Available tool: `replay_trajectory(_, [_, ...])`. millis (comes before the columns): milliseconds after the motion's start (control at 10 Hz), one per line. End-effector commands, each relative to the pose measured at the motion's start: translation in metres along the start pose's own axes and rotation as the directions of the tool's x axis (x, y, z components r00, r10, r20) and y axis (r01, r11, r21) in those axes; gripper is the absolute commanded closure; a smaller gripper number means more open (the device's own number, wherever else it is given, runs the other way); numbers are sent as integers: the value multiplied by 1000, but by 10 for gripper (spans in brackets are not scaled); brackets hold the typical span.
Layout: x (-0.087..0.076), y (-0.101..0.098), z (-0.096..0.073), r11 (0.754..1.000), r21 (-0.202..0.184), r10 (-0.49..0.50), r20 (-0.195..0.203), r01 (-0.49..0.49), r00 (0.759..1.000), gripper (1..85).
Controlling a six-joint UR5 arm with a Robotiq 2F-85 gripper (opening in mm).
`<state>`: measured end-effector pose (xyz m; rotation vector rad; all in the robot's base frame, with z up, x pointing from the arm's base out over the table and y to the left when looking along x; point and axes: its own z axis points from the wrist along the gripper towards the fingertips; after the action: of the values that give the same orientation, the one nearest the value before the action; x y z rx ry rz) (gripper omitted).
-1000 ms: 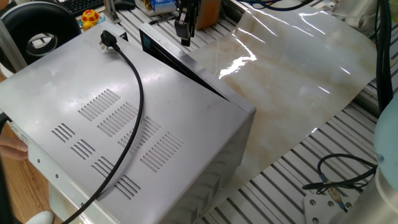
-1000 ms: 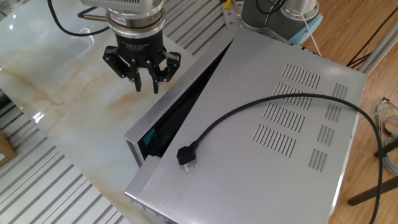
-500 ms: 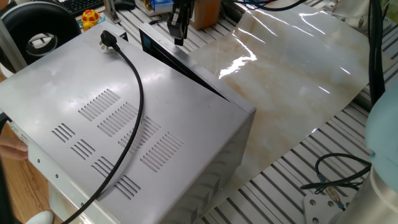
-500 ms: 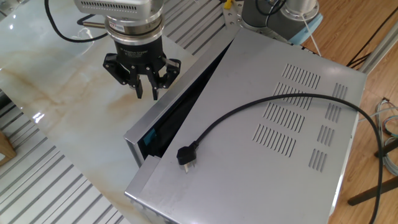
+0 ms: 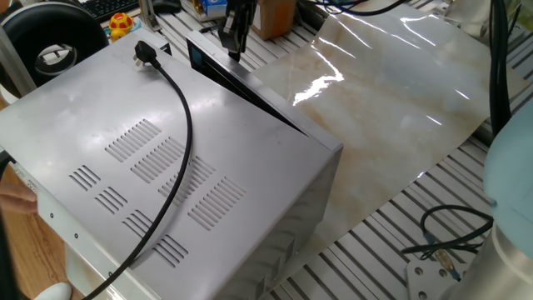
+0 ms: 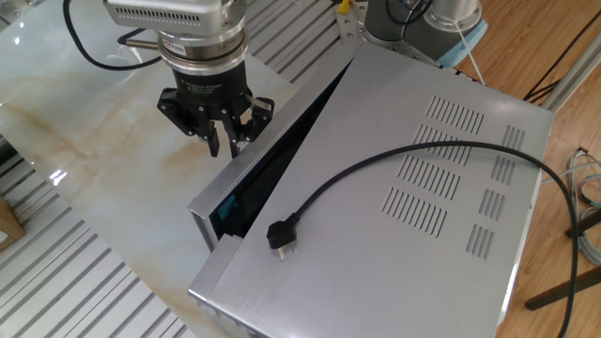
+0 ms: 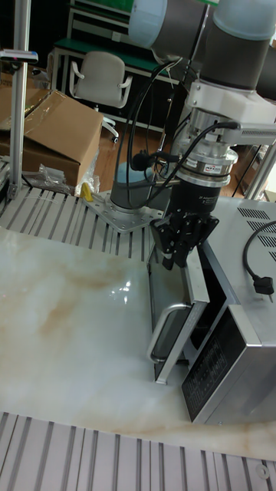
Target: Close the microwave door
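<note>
You had brought the gripper (image 6: 223,143), fingers partly open and empty, closer against the microwave door (image 6: 246,174), which hung ajar from the microwave (image 6: 413,188); pushing looked imminent.

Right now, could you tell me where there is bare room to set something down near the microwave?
The marble sheet beyond the microwave door lies bare. The microwave top carries a power cord. Crowded where the gripper hangs by the door.

Bright, even overhead light; white glare streaks on the glossy tabletop (image 5: 391,92); soft shadows; all views sharp.
</note>
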<state>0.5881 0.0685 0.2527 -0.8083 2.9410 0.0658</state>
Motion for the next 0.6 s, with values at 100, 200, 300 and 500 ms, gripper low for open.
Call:
replay_trajectory(100, [-8,7,-2,1000,-21,18,13,-18,1000,557])
replay_trajectory(200, [-8,8,-2,1000,-24,18,13,-18,1000,553])
replay_trajectory(300, [-9,8,-2,1000,-26,18,14,-18,1000,553])
replay_trajectory(500, [-11,9,-2,999,-28,20,18,-20,1000,550])
